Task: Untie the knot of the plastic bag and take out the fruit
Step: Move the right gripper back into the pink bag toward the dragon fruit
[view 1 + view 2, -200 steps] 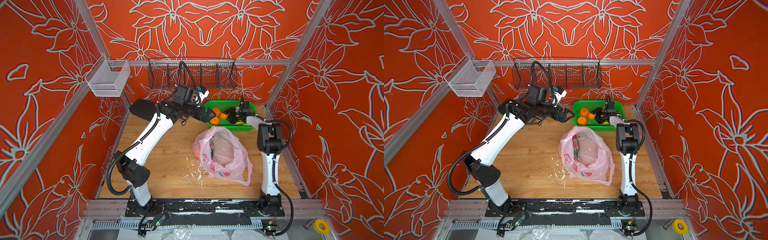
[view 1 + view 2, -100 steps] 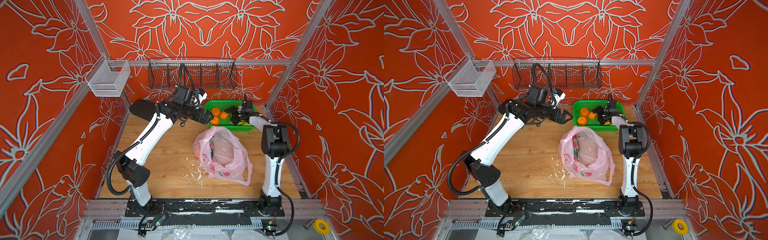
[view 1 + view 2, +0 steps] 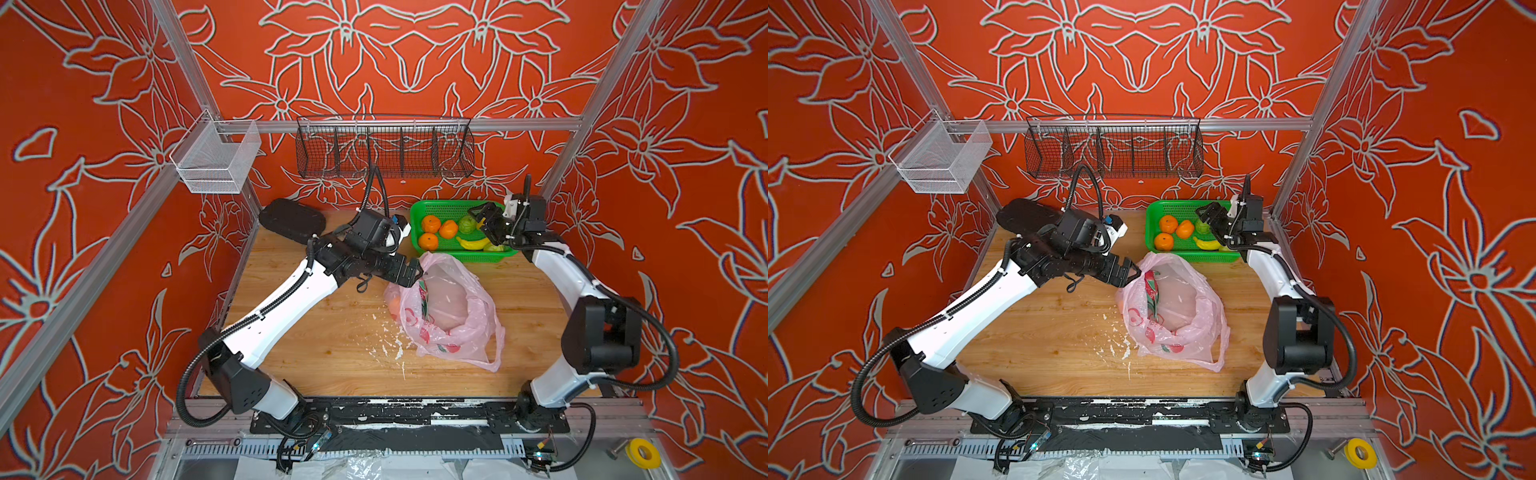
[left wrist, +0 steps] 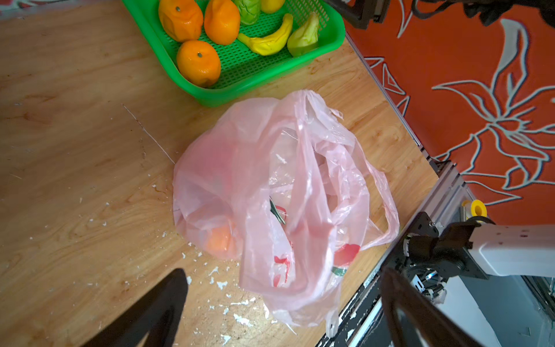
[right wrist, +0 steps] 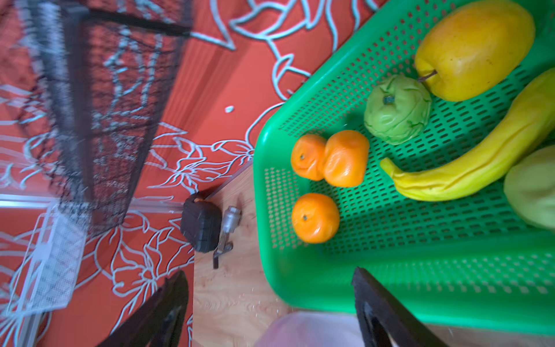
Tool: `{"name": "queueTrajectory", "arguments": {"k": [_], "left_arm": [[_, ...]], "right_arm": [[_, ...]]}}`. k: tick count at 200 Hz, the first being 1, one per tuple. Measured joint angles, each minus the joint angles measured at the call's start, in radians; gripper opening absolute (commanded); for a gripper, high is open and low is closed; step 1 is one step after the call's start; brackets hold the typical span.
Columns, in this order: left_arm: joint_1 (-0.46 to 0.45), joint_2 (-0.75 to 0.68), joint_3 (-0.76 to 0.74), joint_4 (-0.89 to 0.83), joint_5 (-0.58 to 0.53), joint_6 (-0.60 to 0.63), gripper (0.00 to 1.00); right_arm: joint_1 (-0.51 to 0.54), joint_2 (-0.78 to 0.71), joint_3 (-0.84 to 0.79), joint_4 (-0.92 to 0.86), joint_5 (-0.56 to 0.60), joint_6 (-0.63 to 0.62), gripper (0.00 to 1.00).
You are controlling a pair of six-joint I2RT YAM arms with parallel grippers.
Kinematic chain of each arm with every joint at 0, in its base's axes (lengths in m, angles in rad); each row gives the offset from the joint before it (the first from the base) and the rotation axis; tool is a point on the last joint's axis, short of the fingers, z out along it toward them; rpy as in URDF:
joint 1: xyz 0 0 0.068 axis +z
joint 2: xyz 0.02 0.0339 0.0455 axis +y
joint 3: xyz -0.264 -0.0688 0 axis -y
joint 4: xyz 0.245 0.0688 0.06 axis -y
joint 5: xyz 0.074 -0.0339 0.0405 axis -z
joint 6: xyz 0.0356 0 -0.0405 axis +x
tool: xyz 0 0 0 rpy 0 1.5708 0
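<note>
The left gripper (image 3: 411,274), jaws wide apart and empty, is nearer: the orange (image 4: 220,241) inside the plastic bag (image 4: 270,144) lies just ahead. The right gripper (image 3: 484,222), likewise spread and empty, hangs over the green basket (image 3: 465,254).

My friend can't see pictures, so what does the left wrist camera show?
A crumpled pink plastic bag lies on the wooden table, with an orange fruit showing through it. Beyond it, a green basket holds three oranges, a banana and green fruit. The left hand is empty, its two dark fingers wide apart.
</note>
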State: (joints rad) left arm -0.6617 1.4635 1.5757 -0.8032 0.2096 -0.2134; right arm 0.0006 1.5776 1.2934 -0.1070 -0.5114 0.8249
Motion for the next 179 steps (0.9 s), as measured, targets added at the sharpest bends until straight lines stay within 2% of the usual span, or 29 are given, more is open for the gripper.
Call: {"name": "queueTrajectory", "arguments": {"k": [49, 96, 137, 179], "left_arm": [[-0.065, -0.092, -0.133, 0.01, -0.105, -0.08, 0.99], [-0.072, -0.123, -0.301, 0.055, -0.112, -0.129, 0.99], [-0.073, -0.102, -0.349, 0.101, -0.139, -0.137, 1.0], [-0.073, -0.014, -0.33, 0.159, -0.143, -0.151, 0.92]], "right_arm": [[0.015, -0.274, -0.217, -0.042, -0.014, -0.074, 0.88], [0.129, -0.501, -0.372, -0.099, 0.012, -0.098, 0.87], [0.307, -0.572, -0.509, -0.061, 0.105, -0.076, 0.85], [0.452, -0.56, -0.647, 0.006, 0.23, -0.051, 0.82]]}}
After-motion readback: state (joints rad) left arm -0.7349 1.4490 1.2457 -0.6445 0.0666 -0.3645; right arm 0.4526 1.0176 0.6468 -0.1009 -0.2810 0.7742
